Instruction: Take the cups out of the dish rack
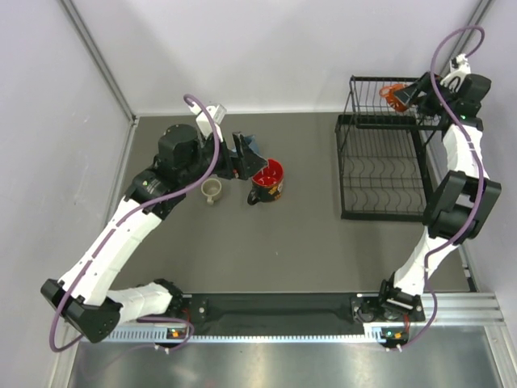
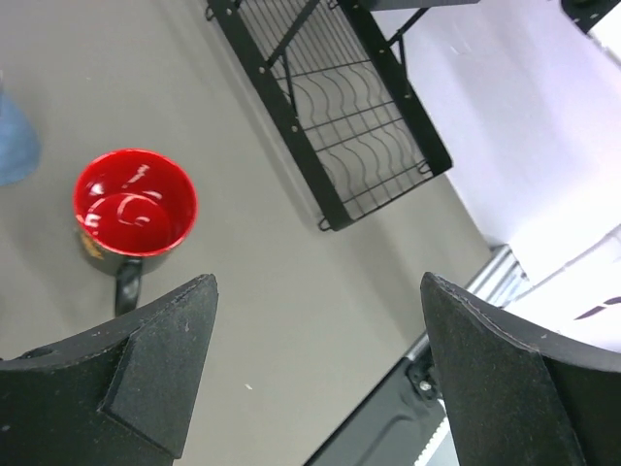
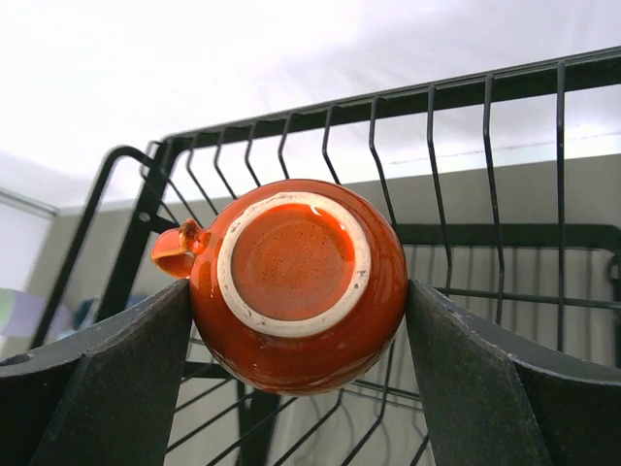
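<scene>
Grey table (image 1: 307, 259); orange mug (image 3: 296, 282) in rack (image 1: 384, 174)

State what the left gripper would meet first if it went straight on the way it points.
Most likely bare table, between the red-lined black mug and the dish rack. The open left gripper lines up with neither, though depth is unclear.

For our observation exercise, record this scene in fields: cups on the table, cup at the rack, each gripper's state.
Cups on table: black floral mug, small beige mug, both upright
At dish rack: small orange mug, base toward the right wrist camera
Left gripper: open, empty
Right gripper: shut on the small orange mug
</scene>
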Robot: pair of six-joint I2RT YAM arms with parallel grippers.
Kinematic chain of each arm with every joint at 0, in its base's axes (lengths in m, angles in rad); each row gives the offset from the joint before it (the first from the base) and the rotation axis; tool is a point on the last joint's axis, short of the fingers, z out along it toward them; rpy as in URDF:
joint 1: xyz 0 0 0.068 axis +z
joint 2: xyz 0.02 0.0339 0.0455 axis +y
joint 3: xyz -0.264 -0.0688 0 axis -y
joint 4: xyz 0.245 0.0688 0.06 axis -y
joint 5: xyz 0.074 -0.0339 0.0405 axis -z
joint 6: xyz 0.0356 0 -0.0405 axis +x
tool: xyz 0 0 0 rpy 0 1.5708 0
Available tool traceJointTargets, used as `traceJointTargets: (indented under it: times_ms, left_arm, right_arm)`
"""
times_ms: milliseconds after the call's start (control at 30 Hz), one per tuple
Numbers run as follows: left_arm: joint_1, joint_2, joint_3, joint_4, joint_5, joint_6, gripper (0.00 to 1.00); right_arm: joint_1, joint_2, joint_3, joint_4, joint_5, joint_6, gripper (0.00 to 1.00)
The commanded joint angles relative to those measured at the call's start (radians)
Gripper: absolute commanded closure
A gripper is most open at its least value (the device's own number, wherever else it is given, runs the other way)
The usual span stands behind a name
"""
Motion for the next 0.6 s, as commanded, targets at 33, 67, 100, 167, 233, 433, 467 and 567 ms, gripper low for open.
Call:
traceJointTargets:
  times_ms: [33,67,100,167,233,433,467,567]
  left_arm:
    - [0.003,0.013,0.051,0.090,0.046,-0.055,0.10]
    - [0.003,0.018,0.054,0.111,0.055,-0.071,0.10]
    - [0.003,0.022,0.056,0.119,0.067,-0.078,0.11]
    - [0.003,0.044,0.068,0.140,0.095,-0.101,0.11]
    - [0.003,0.062,0.074,0.156,0.115,-0.114,0.11]
    - [0.003,0.091,0.088,0.179,0.136,-0.131,0.12]
    - [0.004,0.096,0.095,0.182,0.139,-0.129,0.12]
    - [0.006,0.105,0.103,0.199,0.142,-0.135,0.12]
  right_arm:
    - [-0.034,-0.108,-0.020,0.168,-0.073,0.127,1.00]
    - [-0.034,-0.114,-0.043,0.190,-0.077,0.145,1.00]
    - [-0.040,-0.126,-0.053,0.214,-0.079,0.164,1.00]
    - [-0.046,-0.130,-0.067,0.265,-0.084,0.217,1.00]
    - [-0.052,-0.123,-0.069,0.293,-0.103,0.268,1.00]
    - [-0.063,-0.100,-0.096,0.430,-0.159,0.392,1.00]
    - [-0.066,-0.097,-0.107,0.466,-0.165,0.408,1.00]
    - [-0.075,-0.097,-0.115,0.492,-0.179,0.448,1.00]
